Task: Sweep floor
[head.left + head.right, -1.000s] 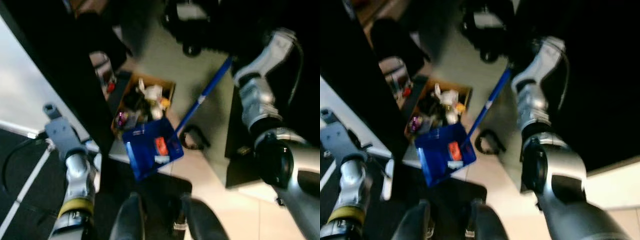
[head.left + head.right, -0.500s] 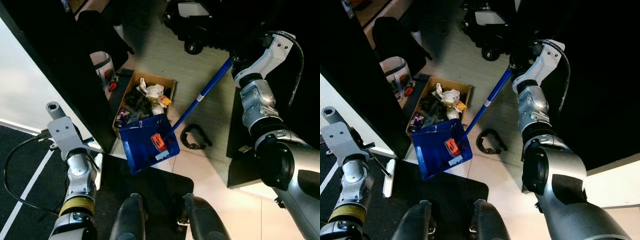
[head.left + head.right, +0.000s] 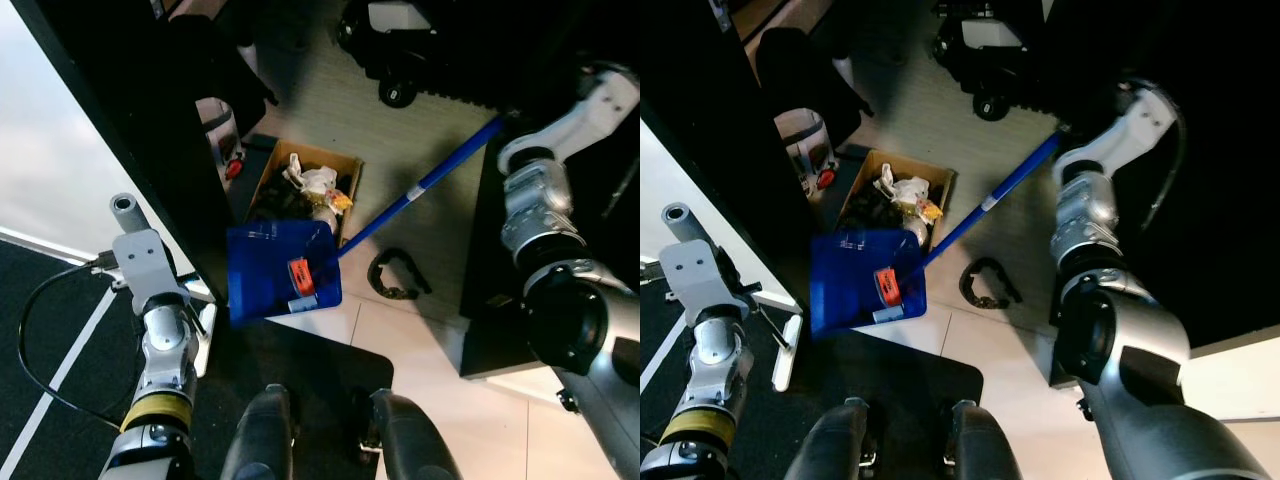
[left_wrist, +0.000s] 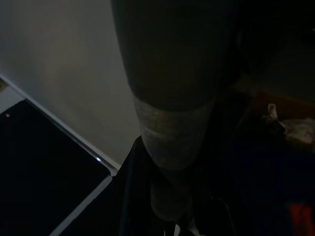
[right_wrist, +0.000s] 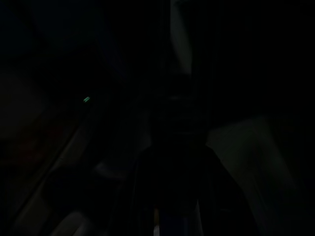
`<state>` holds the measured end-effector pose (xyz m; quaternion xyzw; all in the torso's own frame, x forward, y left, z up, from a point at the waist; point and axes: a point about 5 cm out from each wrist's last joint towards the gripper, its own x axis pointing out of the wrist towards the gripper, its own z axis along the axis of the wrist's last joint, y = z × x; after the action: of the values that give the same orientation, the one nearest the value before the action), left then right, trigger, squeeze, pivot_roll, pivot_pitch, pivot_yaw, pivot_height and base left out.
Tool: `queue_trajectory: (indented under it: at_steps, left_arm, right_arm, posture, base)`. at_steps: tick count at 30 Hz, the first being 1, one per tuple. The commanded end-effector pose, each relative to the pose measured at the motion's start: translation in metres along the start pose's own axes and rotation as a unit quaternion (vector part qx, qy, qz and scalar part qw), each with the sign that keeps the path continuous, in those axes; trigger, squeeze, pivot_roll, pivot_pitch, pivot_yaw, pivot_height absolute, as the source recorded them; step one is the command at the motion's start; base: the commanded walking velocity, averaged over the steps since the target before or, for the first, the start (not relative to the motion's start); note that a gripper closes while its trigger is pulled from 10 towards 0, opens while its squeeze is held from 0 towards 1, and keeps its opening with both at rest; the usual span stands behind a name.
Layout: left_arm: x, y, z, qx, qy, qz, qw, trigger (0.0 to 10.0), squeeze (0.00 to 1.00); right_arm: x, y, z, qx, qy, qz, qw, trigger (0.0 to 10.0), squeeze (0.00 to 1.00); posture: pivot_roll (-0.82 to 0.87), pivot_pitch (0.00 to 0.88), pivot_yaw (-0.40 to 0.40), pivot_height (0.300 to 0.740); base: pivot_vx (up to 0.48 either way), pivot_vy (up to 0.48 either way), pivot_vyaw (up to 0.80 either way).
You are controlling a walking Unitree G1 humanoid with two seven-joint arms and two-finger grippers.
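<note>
We hold the blue dustpan (image 3: 281, 274), empty, beside the cardboard box (image 3: 305, 180); next we move it to the right. Tool grip: cannot tell.

No text, label or number can be read; the red label on the blue dustpan (image 3: 262, 262) is too small to read.

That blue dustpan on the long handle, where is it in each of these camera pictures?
Left eye view: the blue dustpan lies left of centre, on the floor by the cardboard box.
Right eye view: the same pan sits further left, below the box.
Left wrist view: a dark blue patch with an orange label is probably the pan.
Right wrist view: too dark to tell.
Shared landmark: the cardboard box of rubbish.
</note>
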<state>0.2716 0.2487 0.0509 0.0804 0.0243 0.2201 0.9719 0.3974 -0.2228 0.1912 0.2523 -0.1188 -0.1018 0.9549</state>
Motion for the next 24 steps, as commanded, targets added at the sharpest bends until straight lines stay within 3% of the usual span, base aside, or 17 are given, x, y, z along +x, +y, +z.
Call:
queue_trajectory:
  at_steps: [1,3,5,6,7,9,12,14,18,20,24]
  left_arm:
    - [-0.006,0.013,-0.013,0.063,0.028,0.019,0.997,10.0,0.0]
    - [-0.008,0.046,-0.023,0.1,0.062,0.118,0.986,10.0,0.0]
    - [-0.008,0.046,-0.023,0.1,0.062,0.118,0.986,10.0,0.0]
    - [-0.011,0.059,-0.026,0.116,0.075,0.157,0.978,10.0,0.0]
    - [-0.011,0.059,-0.026,0.116,0.075,0.157,0.978,10.0,0.0]
    - [-0.014,0.079,-0.024,0.15,0.084,0.211,0.962,10.0,0.0]
    - [-0.015,0.086,-0.022,0.164,0.085,0.227,0.956,10.0,0.0]
    - [-0.015,0.098,-0.025,0.171,0.099,0.241,0.95,10.0,0.0]
    - [-0.013,0.088,-0.03,0.133,0.104,0.197,0.966,10.0,0.0]
    - [-0.013,0.079,-0.03,0.13,0.101,0.194,0.967,10.0,0.0]
    - [-0.014,0.075,-0.029,0.132,0.1,0.205,0.965,10.0,0.0]
  right_arm:
    - [0.004,-0.007,0.016,-0.017,-0.034,-0.034,0.999,10.0,0.0]
    - [0.003,-0.01,0.018,-0.032,-0.04,-0.058,0.997,10.0,0.0]
    - [0.003,-0.01,0.018,-0.032,-0.04,-0.058,0.997,10.0,0.0]
    - [0.003,-0.011,0.018,-0.035,-0.041,-0.064,0.997,10.0,0.0]
    - [0.003,-0.011,0.018,-0.035,-0.041,-0.064,0.997,10.0,0.0]
    - [0.002,-0.011,0.015,-0.039,-0.037,-0.066,0.996,10.0,0.0]
    - [0.001,-0.011,0.013,-0.041,-0.035,-0.066,0.996,10.0,0.0]
    - [0.001,-0.011,0.012,-0.041,-0.032,-0.068,0.996,10.0,0.0]
    - [0.001,-0.01,0.01,-0.044,-0.029,-0.07,0.996,10.0,0.0]
    - [0.001,-0.009,0.009,-0.048,-0.027,-0.072,0.996,10.0,0.0]
    - [0.001,-0.009,0.009,-0.051,-0.026,-0.072,0.996,10.0,0.0]
  posture:
    - [0.1,0.091,-0.086,0.74]
    - [0.1,0.09,-0.088,0.74]
    - [0.1,0.09,-0.088,0.74]
    - [0.1,0.09,-0.089,0.74]
    - [0.1,0.09,-0.089,0.74]
    - [0.11,0.097,-0.094,0.74]
    - [0.11,0.097,-0.094,0.74]
    - [0.12,0.103,-0.097,0.74]
    - [0.13,0.107,-0.107,0.74]
    - [0.12,0.11,-0.109,0.74]
    - [0.12,0.11,-0.11,0.74]
  base:
    - [0.0,0.0,0.0]
    - [0.0,0.0,0.0]
    - [0.0,0.0,0.0]
    - [0.0,0.0,0.0]
    - [0.0,0.0,0.0]
    - [0.0,0.0,0.0]
    - [0.0,0.0,0.0]
    - [0.0,0.0,0.0]
    - [0.0,0.0,0.0]
    - [0.0,0.0,0.0]
    - [0.0,0.0,0.0]
